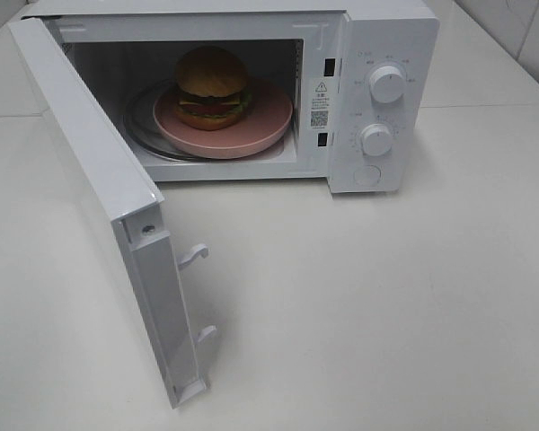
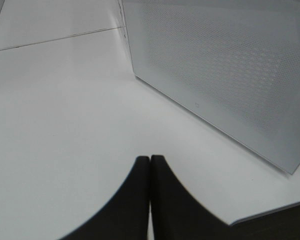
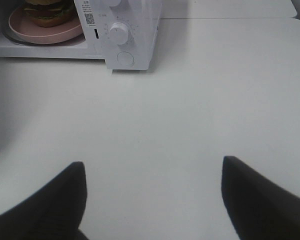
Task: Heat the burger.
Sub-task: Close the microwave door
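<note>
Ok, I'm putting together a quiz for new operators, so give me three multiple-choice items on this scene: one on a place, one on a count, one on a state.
1. Where is the burger?
A. on the table in front of the microwave
B. on the pink plate inside the microwave
C. on top of the microwave

2. How many dial knobs does the microwave have?
A. two
B. five
C. none

3. The door is:
A. shut
B. open wide
C. taken off

Answers:
1 B: the burger sits on the pink plate in the cavity.
2 A: there is an upper knob and a lower knob.
3 B: the door stands swung out on its hinge, which leaves the cavity in full view.
</note>
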Action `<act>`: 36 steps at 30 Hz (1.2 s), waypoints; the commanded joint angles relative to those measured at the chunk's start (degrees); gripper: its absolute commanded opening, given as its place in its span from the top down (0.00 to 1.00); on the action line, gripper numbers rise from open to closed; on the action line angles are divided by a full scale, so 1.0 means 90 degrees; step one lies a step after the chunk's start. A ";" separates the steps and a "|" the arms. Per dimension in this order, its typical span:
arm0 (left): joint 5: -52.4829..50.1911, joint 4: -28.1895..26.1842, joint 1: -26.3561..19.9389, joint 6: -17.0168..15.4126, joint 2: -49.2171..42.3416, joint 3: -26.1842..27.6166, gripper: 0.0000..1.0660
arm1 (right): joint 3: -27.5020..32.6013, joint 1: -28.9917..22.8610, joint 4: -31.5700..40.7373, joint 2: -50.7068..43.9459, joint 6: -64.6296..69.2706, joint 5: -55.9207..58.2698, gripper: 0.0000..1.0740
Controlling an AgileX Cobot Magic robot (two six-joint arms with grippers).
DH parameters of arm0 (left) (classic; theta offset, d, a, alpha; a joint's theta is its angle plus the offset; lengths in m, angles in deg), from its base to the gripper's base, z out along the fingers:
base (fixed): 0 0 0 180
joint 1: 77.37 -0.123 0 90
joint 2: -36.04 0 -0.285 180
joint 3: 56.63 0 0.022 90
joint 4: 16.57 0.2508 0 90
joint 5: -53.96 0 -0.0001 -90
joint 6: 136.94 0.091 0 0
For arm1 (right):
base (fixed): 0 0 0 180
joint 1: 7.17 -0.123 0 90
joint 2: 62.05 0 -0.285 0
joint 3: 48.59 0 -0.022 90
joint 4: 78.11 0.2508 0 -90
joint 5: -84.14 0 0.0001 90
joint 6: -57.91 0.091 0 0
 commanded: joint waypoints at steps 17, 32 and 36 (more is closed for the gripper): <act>-0.3902 -0.0777 0.0019 0.0185 0.2120 0.0013 1.00 | 0.0025 -0.0006 0.0000 -0.0127 -0.0108 -0.0064 0.33; -0.5532 -0.2400 0.0032 0.2107 0.6042 0.0248 1.00 | 0.0025 -0.0006 0.0000 -0.0127 -0.0108 -0.0064 0.33; -0.5800 -0.3113 0.0064 0.2782 0.7009 0.0401 1.00 | 0.0025 -0.0006 0.0000 -0.0127 -0.0108 -0.0064 0.33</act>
